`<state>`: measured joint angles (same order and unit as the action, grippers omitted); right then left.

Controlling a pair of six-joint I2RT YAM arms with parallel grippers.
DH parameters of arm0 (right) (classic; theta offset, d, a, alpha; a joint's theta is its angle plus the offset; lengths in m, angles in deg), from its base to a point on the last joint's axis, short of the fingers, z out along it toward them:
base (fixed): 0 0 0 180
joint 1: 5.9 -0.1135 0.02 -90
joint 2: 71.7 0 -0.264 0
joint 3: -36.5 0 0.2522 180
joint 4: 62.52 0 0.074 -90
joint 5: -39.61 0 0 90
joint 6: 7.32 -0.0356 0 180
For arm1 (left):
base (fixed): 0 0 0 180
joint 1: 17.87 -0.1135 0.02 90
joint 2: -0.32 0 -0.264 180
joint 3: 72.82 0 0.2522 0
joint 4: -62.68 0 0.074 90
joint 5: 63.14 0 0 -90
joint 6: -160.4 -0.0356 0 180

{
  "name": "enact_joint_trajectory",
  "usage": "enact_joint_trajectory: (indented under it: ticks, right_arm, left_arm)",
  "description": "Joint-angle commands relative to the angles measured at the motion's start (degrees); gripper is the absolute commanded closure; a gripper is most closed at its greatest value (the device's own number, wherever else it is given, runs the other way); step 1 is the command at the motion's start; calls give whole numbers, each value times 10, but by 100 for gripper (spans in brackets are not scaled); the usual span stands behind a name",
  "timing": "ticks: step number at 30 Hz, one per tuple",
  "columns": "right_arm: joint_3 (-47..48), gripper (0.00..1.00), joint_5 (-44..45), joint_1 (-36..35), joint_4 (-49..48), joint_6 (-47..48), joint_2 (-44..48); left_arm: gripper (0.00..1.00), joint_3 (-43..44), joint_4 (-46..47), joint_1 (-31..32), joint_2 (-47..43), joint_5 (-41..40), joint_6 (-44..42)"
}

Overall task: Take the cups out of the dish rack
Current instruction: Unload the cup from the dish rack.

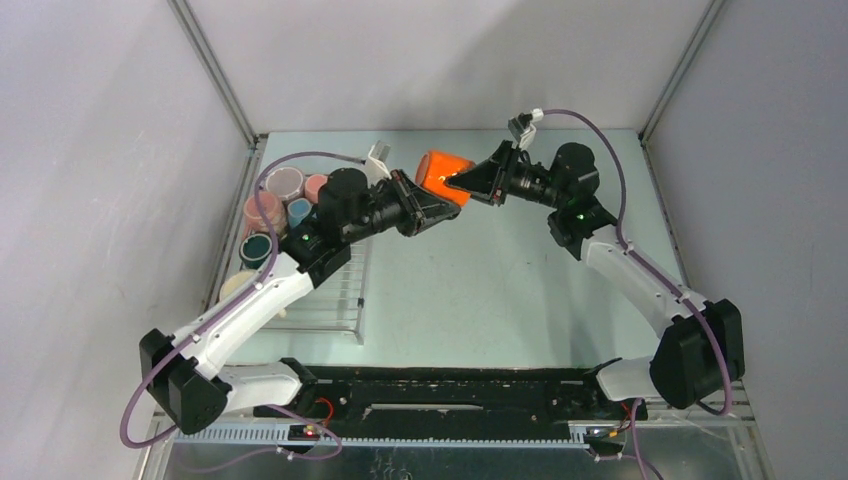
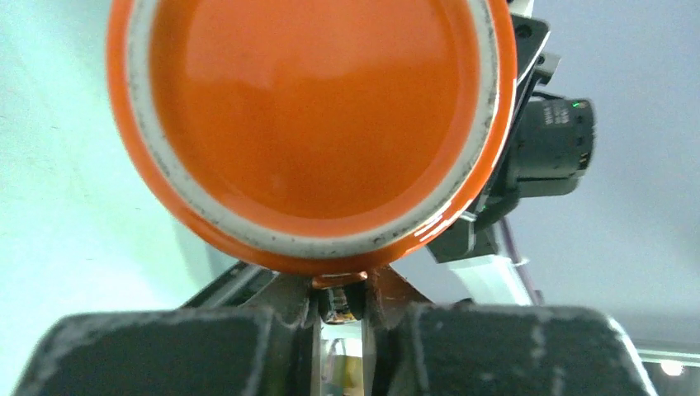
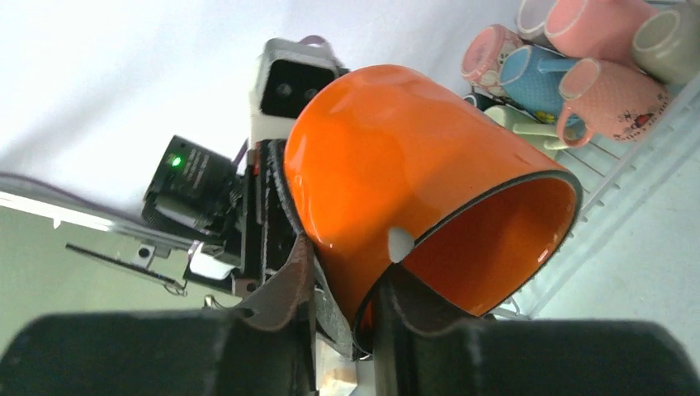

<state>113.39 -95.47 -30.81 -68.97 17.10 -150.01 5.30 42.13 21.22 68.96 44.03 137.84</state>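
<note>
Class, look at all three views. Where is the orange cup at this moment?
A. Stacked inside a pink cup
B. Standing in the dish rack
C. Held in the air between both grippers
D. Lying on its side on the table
C: the orange cup hangs above the table, with the left gripper shut on it and the right gripper clamping its rim.

held cup: between your left gripper and right gripper, right of dish rack
other cups: in rack's far end
</note>
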Motion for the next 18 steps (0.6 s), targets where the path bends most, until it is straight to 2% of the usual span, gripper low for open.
enact_joint_trajectory:
  ticks: [1,2,5,7,10,11,13,15,18]
  right_arm:
    - [18,89,20,-12,-27,-31,18]
    - [18,98,23,-13,-24,-29,18]
    - [18,100,38,-14,-8,-13,21]
    - [17,100,48,-15,5,-1,24]
    - [26,100,68,-14,42,30,30]
    - [34,100,77,-14,66,48,31]
    - [52,100,97,-15,121,82,32]
    - [69,100,118,-14,171,115,31]
    - [106,100,165,-8,286,175,25]
  left_arm:
    - [100,-27,85,6,-3,31,-18]
    - [100,-30,86,6,-3,33,-18]
    - [98,-36,81,1,-1,40,-23]
    - [78,-43,76,-1,0,46,-30]
    - [33,-60,73,-7,-3,50,-42]
    - [21,-62,59,-9,-4,51,-50]
    - [6,-66,40,-13,-8,49,-68]
    - [0,-65,18,-16,-14,44,-89]
    - [0,-49,-39,-18,-23,26,-142]
